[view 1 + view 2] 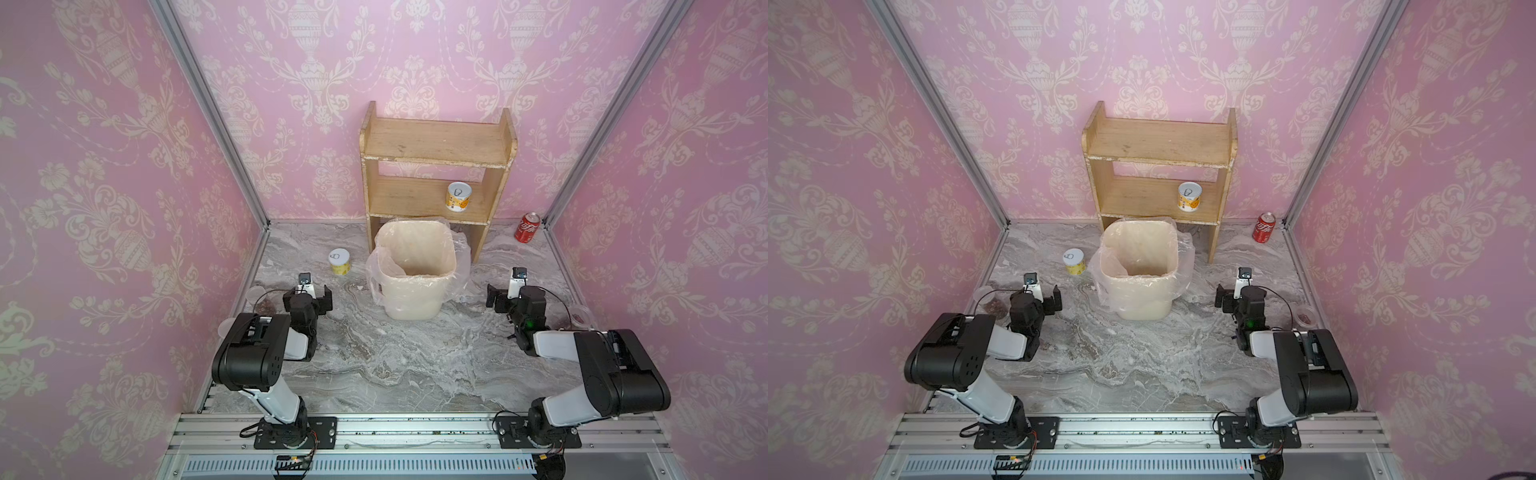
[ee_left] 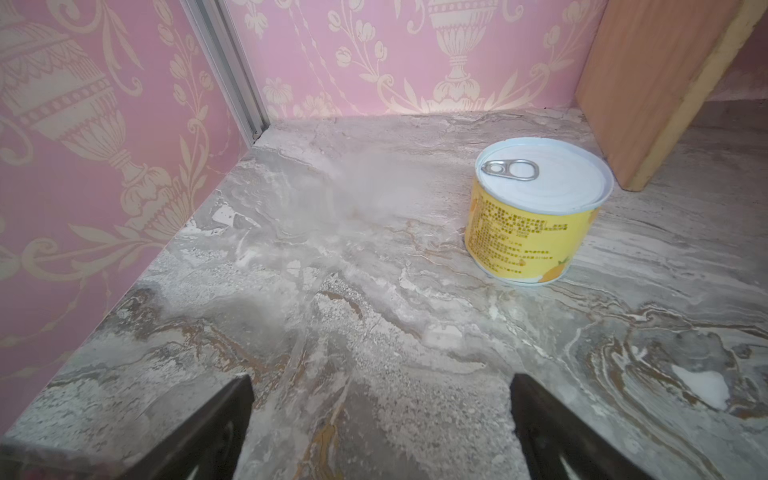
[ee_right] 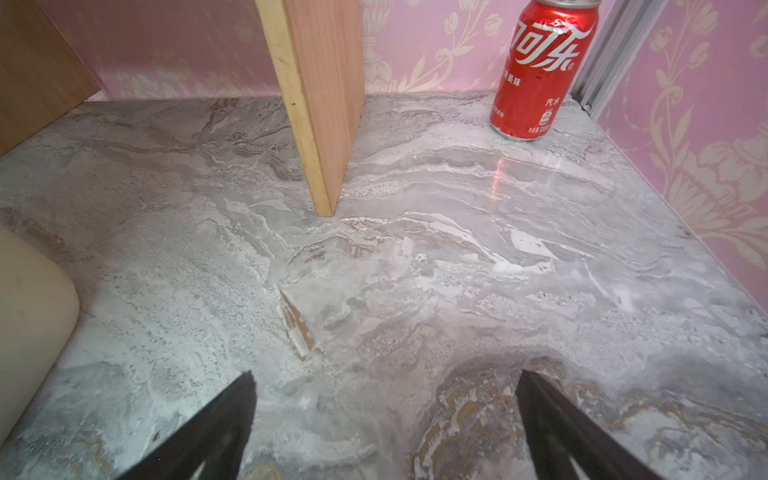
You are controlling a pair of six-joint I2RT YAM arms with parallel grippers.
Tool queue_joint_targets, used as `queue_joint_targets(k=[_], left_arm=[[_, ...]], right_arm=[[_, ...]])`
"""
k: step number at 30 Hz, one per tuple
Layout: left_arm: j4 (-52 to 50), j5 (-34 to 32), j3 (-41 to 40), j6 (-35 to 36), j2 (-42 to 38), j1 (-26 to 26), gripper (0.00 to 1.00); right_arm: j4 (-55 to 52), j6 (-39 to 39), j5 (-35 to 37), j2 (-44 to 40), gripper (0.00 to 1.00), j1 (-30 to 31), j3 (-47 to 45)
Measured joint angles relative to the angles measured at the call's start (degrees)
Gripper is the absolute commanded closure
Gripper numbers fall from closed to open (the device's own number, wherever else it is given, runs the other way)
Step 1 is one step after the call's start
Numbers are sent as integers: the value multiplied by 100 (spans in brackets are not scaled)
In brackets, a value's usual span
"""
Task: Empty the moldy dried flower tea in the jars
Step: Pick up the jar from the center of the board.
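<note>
Cream plastic waste bin [image 1: 411, 299] stands between the claws. Both left gripper [image 2: 381, 376] and right gripper [image 3: 385, 374] gape, empty. Small clear cylindrical jar [image 1: 986, 296] just beside left claw, wallward (probably light, slick; grip mid-wall). Reddish-brown dried flower tea [image 1: 996, 308] inside.

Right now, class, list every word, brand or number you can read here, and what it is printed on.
"可乐": large white script on the red cola can.
"汽水": small white print lower on that can; its other print is too small.
Unreadable, blurred: black print on the yellow pull-tab tin on the marble tabletop.
Unreadable, too small: label of the second yellow tin on the wooden shelf.
</note>
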Motion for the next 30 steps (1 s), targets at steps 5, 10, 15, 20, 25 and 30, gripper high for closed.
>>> queue_joint_targets(k=[5, 10, 15, 20, 25, 30], left_arm=[[0, 0, 0, 2, 0, 0, 1], [0, 0, 0, 2, 0, 0, 1], [0, 0, 0, 2, 0, 0, 1], [-11, -4, 0, 0, 0, 11, 1], [-46, -22, 0, 0, 0, 42, 1], [-59, -22, 0, 0, 0, 42, 1]], right_arm=[[-2, 2, 0, 0, 0, 0, 0], [-2, 2, 0, 0, 0, 0, 0], [-2, 0, 0, 0, 0, 0, 0], [-2, 0, 0, 0, 0, 0, 0], [-2, 0, 0, 0, 0, 0, 0], [-2, 2, 0, 0, 0, 0, 0]])
